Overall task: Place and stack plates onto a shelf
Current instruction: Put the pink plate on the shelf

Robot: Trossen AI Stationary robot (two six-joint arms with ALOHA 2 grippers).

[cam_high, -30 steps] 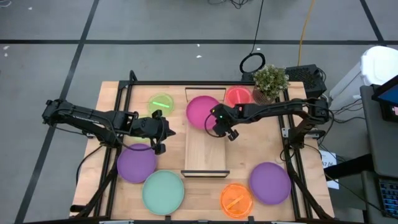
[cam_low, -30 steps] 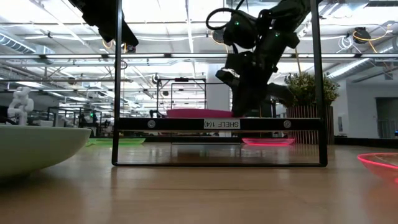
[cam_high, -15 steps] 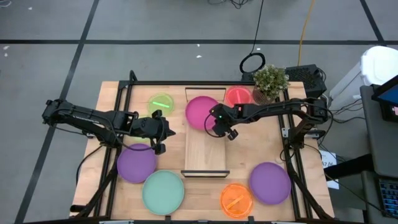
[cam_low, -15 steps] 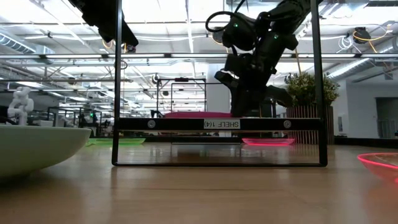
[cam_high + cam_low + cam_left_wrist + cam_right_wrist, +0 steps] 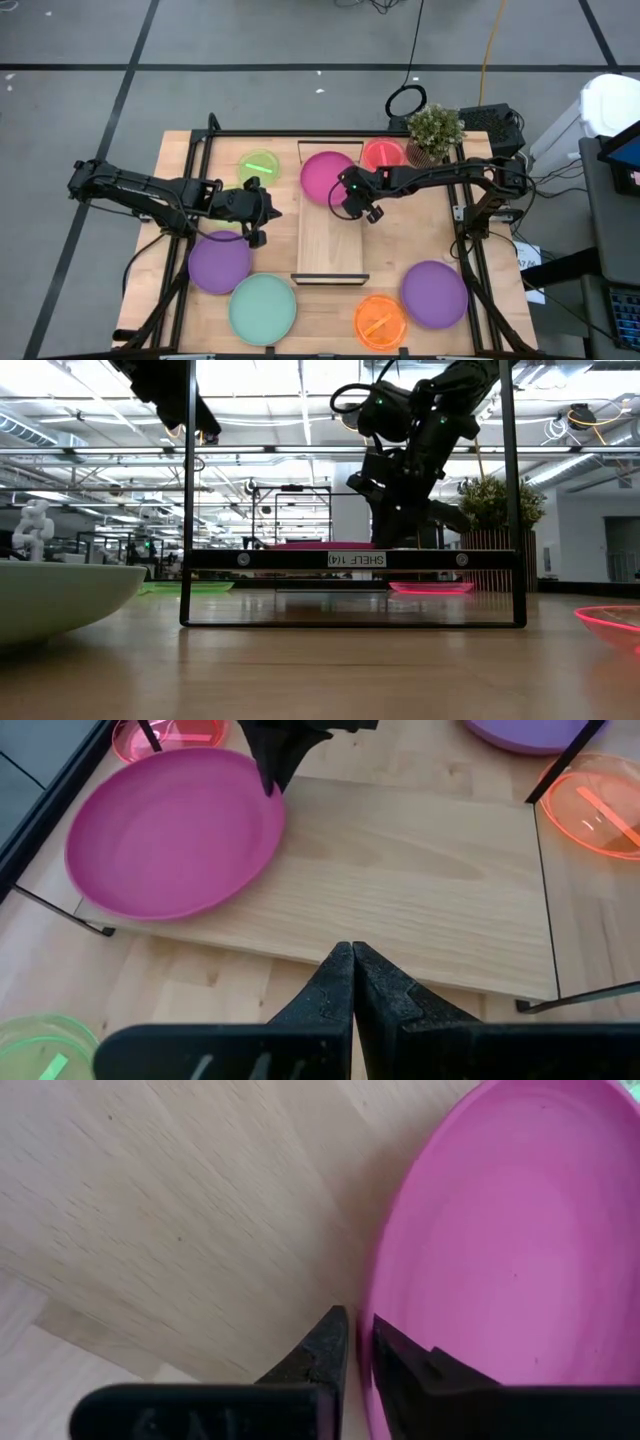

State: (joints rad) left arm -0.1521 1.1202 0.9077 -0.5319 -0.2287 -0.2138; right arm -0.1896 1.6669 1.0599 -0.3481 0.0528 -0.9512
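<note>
The magenta plate (image 5: 322,175) lies on the far end of the shelf (image 5: 330,245), a light-wood board with black end frames. My right gripper (image 5: 360,1342) is at the plate's rim on the side toward the shelf's middle. It slants down and is open by a narrow gap, one finger over the plate's inside and one outside. In the left wrist view the plate (image 5: 170,830) lies flat on the board, with the right gripper (image 5: 268,782) at its edge. My left gripper (image 5: 272,212) hangs shut above the table, left of the shelf, with nothing in it. My right gripper stands astride the magenta plate's rim (image 5: 372,1305), coming slanting down from the table's right. One finger (image 5: 420,1365) is over the plate's inside and the other outside. I cannot tell whether either finger touches the rim. The plate rests on the shelf.
Around the shelf on the table lie a lime-green plate (image 5: 260,165), a red-pink plate (image 5: 383,155), two purple plates (image 5: 219,262) (image 5: 435,293), a mint-green plate (image 5: 262,308) and an orange plate (image 5: 380,320). A potted plant (image 5: 434,130) stands at the far right. Most of the shelf board is bare.
In the low view the magenta plate's edge beside my right gripper has sunk a little, so the plate lies flatter on the shelf. Both arms have kept their places.
</note>
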